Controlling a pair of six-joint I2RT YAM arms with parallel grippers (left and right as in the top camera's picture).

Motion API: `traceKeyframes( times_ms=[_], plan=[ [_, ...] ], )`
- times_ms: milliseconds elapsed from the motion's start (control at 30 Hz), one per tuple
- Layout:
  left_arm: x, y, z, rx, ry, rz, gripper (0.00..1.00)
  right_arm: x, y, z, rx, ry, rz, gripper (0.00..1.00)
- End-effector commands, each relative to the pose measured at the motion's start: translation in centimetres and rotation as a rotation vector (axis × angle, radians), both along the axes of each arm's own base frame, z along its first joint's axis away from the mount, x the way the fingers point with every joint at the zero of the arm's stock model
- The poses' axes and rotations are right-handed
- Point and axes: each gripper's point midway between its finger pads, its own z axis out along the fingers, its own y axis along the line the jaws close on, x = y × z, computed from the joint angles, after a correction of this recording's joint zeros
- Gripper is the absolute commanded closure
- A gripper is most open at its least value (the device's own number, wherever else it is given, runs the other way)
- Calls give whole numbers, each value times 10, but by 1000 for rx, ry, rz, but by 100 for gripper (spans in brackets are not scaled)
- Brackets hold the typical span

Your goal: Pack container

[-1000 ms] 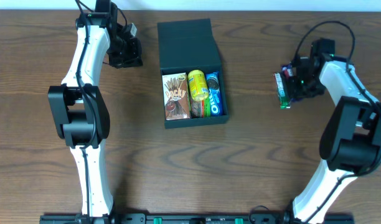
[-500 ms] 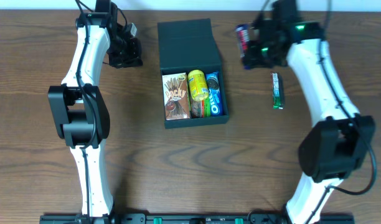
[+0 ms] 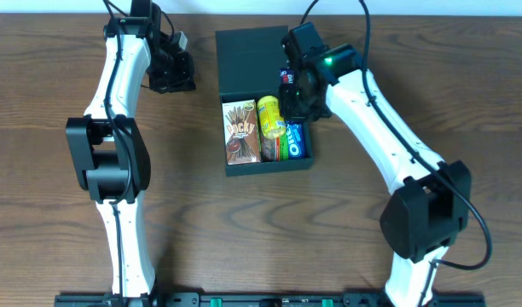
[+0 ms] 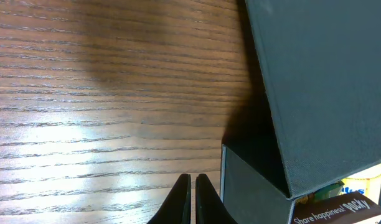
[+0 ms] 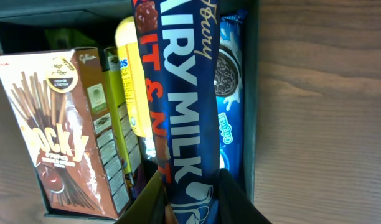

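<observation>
The container (image 3: 269,165) is a dark teal-black box with its flap lid (image 3: 254,60) open at the far side. Inside are a brown Pocky box (image 3: 241,132), a yellow packet (image 3: 270,117) and a blue Oreo pack (image 3: 297,141). My right gripper (image 3: 295,85) is shut on a blue Dairy Milk bar (image 5: 178,93) and holds it over the box's right half, above the yellow packet (image 5: 129,81) and Oreo pack (image 5: 231,93). My left gripper (image 3: 171,72) is shut and empty over the table left of the lid; the left wrist view shows its fingertips (image 4: 192,182) beside the box wall (image 4: 246,186).
The right arm (image 3: 372,119) crosses the table right of the box. The left arm (image 3: 116,94) runs along the left side. The right wrist view shows the box's right wall (image 5: 251,93) and bare wood (image 5: 321,112) beyond it.
My right arm swung left from the table's right side to over the open box, carrying the blue bar. The left arm has not moved.
</observation>
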Motion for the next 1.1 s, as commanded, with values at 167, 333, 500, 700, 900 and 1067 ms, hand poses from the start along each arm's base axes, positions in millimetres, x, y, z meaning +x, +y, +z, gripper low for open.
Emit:
traceKeyframes(
  times_ms=[167, 333, 500, 700, 900, 1067],
  plan=[
    [1, 1, 0, 2, 2, 11, 94, -11, -9, -14, -60, 65, -72, 99],
    [3, 1, 0, 1, -6, 12, 94, -26, -9, -17, -87, 117, -56, 99],
    [3, 1, 0, 1, -7, 12, 94, -28, -9, -22, -92, 133, -53, 99],
    [3, 1, 0, 1, -7, 11, 94, -25, -9, -22, -94, 121, -28, 3],
    [3, 1, 0, 1, -6, 12, 94, -1, -49, -15, -235, 26, -85, 1],
    [3, 1, 0, 1, -6, 12, 94, 22, -114, -10, -342, -9, -175, 1]
  ],
)
